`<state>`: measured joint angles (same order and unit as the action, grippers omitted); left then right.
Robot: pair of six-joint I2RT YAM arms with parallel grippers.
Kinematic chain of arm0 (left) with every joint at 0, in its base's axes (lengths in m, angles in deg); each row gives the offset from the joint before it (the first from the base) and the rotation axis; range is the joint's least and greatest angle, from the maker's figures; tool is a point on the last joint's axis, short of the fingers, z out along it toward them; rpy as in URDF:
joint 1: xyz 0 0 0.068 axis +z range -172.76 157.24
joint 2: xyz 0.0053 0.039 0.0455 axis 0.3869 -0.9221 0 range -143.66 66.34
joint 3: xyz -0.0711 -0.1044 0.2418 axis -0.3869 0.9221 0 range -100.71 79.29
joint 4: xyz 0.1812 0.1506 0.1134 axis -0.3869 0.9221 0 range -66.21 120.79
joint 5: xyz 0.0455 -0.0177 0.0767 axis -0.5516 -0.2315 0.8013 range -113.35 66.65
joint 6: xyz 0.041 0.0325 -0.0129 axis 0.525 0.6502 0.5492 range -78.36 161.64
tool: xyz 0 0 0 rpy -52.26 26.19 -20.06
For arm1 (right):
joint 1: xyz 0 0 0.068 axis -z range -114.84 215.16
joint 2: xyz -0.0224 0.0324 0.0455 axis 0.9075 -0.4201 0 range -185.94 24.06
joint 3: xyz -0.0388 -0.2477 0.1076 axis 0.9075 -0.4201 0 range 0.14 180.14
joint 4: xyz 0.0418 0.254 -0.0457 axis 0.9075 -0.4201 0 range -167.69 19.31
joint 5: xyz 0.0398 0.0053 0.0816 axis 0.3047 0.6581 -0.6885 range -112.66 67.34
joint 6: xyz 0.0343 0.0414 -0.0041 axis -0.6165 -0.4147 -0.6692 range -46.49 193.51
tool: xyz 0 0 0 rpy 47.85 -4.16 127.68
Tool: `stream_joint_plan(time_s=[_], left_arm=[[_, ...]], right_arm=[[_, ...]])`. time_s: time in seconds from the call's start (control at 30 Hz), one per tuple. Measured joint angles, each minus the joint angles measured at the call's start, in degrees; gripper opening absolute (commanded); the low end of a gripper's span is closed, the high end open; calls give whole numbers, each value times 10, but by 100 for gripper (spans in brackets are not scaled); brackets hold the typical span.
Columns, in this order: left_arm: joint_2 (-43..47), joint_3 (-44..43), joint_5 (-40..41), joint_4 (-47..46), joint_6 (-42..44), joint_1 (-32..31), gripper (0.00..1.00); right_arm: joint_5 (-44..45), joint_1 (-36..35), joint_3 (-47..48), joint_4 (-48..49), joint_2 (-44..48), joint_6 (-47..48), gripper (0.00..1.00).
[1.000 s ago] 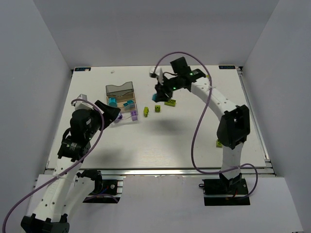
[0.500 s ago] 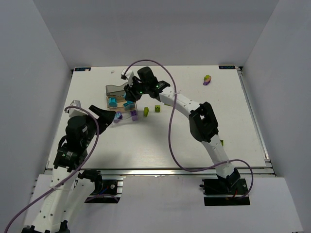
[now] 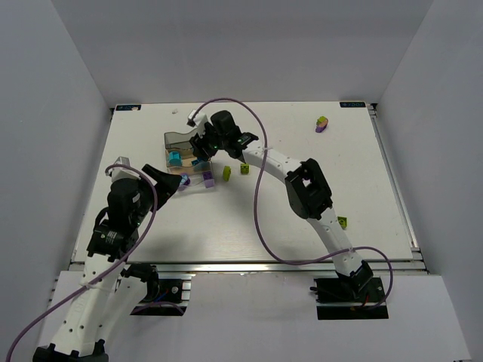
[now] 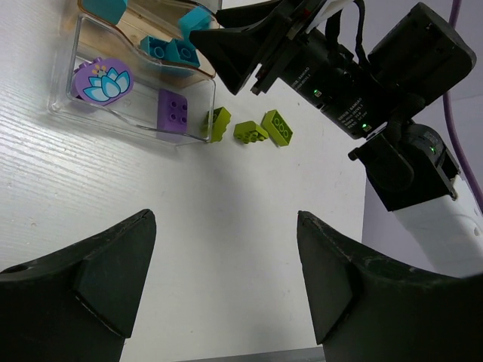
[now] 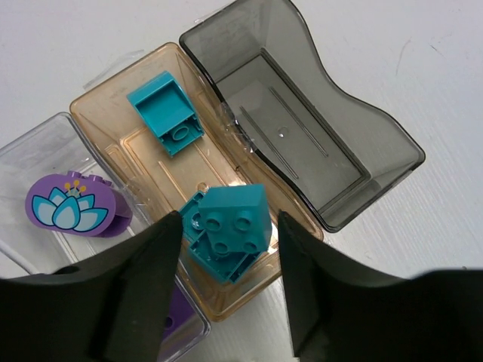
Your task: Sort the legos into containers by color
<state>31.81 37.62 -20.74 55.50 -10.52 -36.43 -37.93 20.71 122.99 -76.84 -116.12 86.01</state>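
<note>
Three joined containers sit at the back left: a smoky grey bin (image 5: 302, 128) with nothing in it, a tan bin (image 5: 136, 151) and a clear bin (image 5: 45, 158). My right gripper (image 5: 228, 222) hovers open over the tan bin. A cyan lego (image 5: 234, 207) lies loose between its fingers on top of another cyan one (image 5: 215, 260), and a third (image 5: 162, 109) lies farther left. The clear bin holds a purple lotus piece (image 5: 68, 207) and a purple lego (image 4: 173, 111). Three lime legos (image 4: 249, 132) lie beside the bins. My left gripper (image 4: 226, 279) is open over bare table near the clear bin.
A purple and lime piece (image 3: 322, 124) lies at the back right of the table. One lime lego (image 3: 342, 222) lies by the right arm's lower link. The right arm (image 3: 272, 160) stretches across the middle of the table towards the bins.
The right arm swung left from the lime legos to above the tan bin. Its jaws have widened and the cyan lego sits free between them. The left arm barely shifted.
</note>
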Motion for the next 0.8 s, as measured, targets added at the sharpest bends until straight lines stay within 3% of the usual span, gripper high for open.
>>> stream_joint_plan(time_s=[0.33,0.47,0.6,0.8], left_arm=[[-4,0,0,-2,0,0,84],[-8,0,0,-9,0,0,84],[-11,6,-3,-24,0,0,84],[-31,18,-12,-43,0,0,84]], right_arm=[[3,1,0,-1,-2,8,75],[38,24,-54,-2,50,-13,76],[96,87,-111,-5,126,-41,75],[156,242,-188,-3,197,-72,76]])
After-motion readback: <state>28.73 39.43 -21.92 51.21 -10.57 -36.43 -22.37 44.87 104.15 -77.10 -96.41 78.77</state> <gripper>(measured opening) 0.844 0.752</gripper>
